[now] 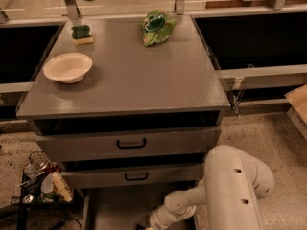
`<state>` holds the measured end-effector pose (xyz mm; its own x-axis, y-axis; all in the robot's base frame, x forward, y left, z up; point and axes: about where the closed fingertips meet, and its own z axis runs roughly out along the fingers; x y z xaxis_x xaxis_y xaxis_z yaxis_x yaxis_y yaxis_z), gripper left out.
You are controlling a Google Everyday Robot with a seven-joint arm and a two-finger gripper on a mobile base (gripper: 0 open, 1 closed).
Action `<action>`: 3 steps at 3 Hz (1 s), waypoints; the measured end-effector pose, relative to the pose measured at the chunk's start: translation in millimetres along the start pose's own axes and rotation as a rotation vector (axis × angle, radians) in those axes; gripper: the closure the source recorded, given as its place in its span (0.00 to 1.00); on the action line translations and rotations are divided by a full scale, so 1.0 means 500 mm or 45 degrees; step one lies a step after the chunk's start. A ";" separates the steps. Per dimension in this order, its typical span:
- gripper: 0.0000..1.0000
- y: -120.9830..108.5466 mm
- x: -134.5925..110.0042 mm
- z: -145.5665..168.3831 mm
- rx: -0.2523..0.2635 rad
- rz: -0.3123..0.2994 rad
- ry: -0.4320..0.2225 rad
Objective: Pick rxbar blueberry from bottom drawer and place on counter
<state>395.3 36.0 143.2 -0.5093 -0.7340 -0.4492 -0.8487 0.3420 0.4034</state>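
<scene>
Flooring point(268, 138) of pale speckled stone spread around a grey cabinet, with dark open bays point(249, 37) to its left and right. The desk point(139, 80), a wide matte grey top with squared edges, filled the middle of the scene. A bulky white arm point(235, 186) stood at the near right and bent down and left into the bottom drawer point(112, 210), which was pulled out and showed a plain grey floor. Above it sat two shut drawers point(131, 146) with black handles. A cream bowl point(68, 67) rested on the desk's left side, a green bag point(157, 27) at its far edge and a green sponge point(81, 34) at the far left. A cluttered wire basket point(41, 181) stood on the floor at the near left. The end effector point(147, 225) was low inside the bottom drawer at the near edge; how far open it was, or whether it held anything, could not be told. The rxbar blueberry could not be made out.
</scene>
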 end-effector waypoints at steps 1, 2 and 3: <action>0.00 -0.022 0.003 0.003 0.019 0.056 -0.012; 0.00 -0.022 0.003 0.003 0.019 0.056 -0.011; 0.00 -0.016 0.009 0.016 -0.010 0.059 -0.003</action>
<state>398.7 34.5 131.4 -0.5486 -0.7159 -0.4318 -0.8229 0.3712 0.4301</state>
